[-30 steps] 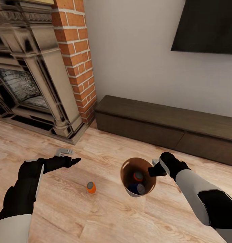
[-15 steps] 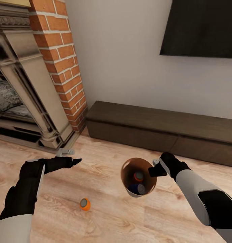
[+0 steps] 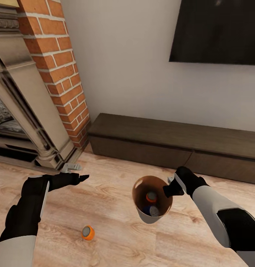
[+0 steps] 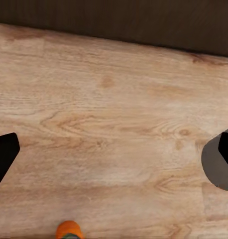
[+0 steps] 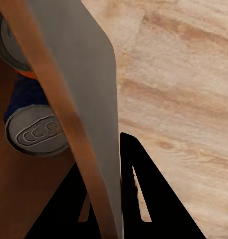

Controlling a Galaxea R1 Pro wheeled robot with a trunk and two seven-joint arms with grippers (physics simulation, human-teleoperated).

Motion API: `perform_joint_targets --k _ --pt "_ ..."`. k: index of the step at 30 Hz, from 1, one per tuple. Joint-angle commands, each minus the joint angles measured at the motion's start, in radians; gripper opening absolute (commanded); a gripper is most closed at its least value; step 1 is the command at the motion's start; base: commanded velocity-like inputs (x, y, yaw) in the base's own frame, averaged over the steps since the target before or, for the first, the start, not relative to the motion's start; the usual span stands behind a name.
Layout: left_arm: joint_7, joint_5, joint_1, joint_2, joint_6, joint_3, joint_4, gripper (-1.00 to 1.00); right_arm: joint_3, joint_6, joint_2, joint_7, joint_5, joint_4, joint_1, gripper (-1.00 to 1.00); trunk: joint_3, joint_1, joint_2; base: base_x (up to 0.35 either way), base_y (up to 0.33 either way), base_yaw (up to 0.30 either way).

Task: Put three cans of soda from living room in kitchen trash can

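Right tool (image 3: 171, 187) pinched on bin (image 3: 152, 217) rim, bin held above wood floor (image 3: 116, 241); two cans inside, orange one (image 3: 151, 197) and blue one (image 3: 152, 211). Left tool (image 3: 79, 178) wide, empty. Third can (image 3: 88, 232), orange, lying on floor near left arm.

Orange soda can (image 3: 87, 232), lower left; trash can (image 3: 140, 211) brown inside, grey outside; floor (image 3: 112, 193) light woodgrain; red brick fireplace (image 3: 64, 74).

living room: brick fireplace (image 3: 38, 92), wall tv (image 3: 216, 31), low cabinet (image 3: 172, 142)
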Motion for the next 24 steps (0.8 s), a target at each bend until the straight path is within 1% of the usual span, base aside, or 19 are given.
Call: perform_joint_targets --k 1,2,3,5,7,10,11,12,13,15,16,17,19,20,24 --pt "0.013 0.000 0.000 0.000 0.006 0.000 0.005 1.00 -0.008 0.015 0.002 0.009 -0.025 -0.008 -0.001 -1.00 -0.003 0.004 -0.007 0.006 -0.002 -0.003" --pt "0.112 0.000 -0.001 0.000 0.058 0.002 0.059 1.00 -0.008 0.020 0.010 0.008 -0.025 -0.031 -0.006 -1.00 -0.008 0.008 -0.014 0.002 -0.001 -0.001" --pt "0.236 0.006 -0.008 0.000 0.108 0.002 0.153 1.00 -0.008 0.020 0.016 0.008 -0.026 -0.037 -0.023 -1.00 -0.012 0.011 -0.021 0.000 0.000 0.000" --pt "0.282 0.008 -0.014 0.000 0.121 0.001 0.205 1.00 -0.009 0.020 0.018 0.007 -0.026 -0.036 -0.035 -1.00 -0.021 0.019 -0.035 0.000 0.000 0.000" --pt "0.343 0.010 -0.027 0.000 0.135 -0.001 0.305 1.00 -0.010 0.020 0.019 0.008 -0.026 -0.026 -0.077 -1.00 -0.031 0.027 -0.049 0.000 0.000 0.000" --pt "0.368 0.005 -0.037 0.000 0.142 -0.003 0.345 1.00 -0.010 0.020 0.019 0.008 -0.026 -0.012 -0.116 -1.00 -0.045 0.038 -0.070 0.000 0.000 0.000" --pt "0.384 0.005 -0.044 0.000 0.144 -0.004 0.361 1.00 -0.010 0.020 0.020 0.008 -0.026 0.020 -0.147 -1.00 -0.049 0.042 -0.077 0.000 0.000 0.000" --pt "0.388 0.005 -0.046 0.000 0.145 -0.004 0.364 1.00 -0.010 0.020 0.020 0.008 -0.026 0.036 -0.161 -1.00 -0.054 0.046 -0.084 0.000 0.000 0.000" --pt "0.395 0.007 -0.049 -0.001 0.144 -0.004 0.370 1.00 -0.010 0.020 0.020 0.009 -0.026 0.079 -0.195 -1.00 -0.059 0.050 -0.091 0.000 0.000 0.000" --pt "0.402 0.011 -0.052 -0.001 0.143 -0.004 0.375 1.00 -0.010 0.020 0.020 0.009 -0.026 0.194 -0.275 -1.00 -0.068 0.057 -0.105 0.000 0.000 0.000" --pt "0.403 0.012 -0.053 -0.001 0.143 -0.004 0.375 1.00 -0.010 0.020 0.020 0.009 -0.026 0.225 -0.298 -1.00 -0.073 0.061 -0.112 0.000 0.000 0.000" --pt "0.405 0.013 -0.054 -0.002 0.142 -0.004 0.376 1.00 -0.007 0.020 0.020 0.009 -0.026 0.294 -0.364 -1.00 -0.078 0.065 -0.119 0.000 0.000 0.000" --pt "0.406 0.014 -0.054 -0.003 0.141 -0.004 0.376 1.00 -0.006 0.020 0.020 0.009 -0.026 0.320 -0.399 -1.00 -0.087 0.073 -0.133 0.000 0.000 0.000" --pt "0.407 0.014 -0.054 -0.010 0.141 -0.004 0.377 1.00 -0.005 0.020 0.019 0.009 -0.026 0.343 -0.432 -1.00 -0.092 0.077 -0.140 0.000 0.000 0.000" --pt "0.410 0.011 -0.055 -0.021 0.140 -0.005 0.378 1.00 -0.003 0.020 0.012 0.009 -0.025 0.361 -0.464 -1.00 -0.110 0.092 -0.168 0.000 0.000 0.000"
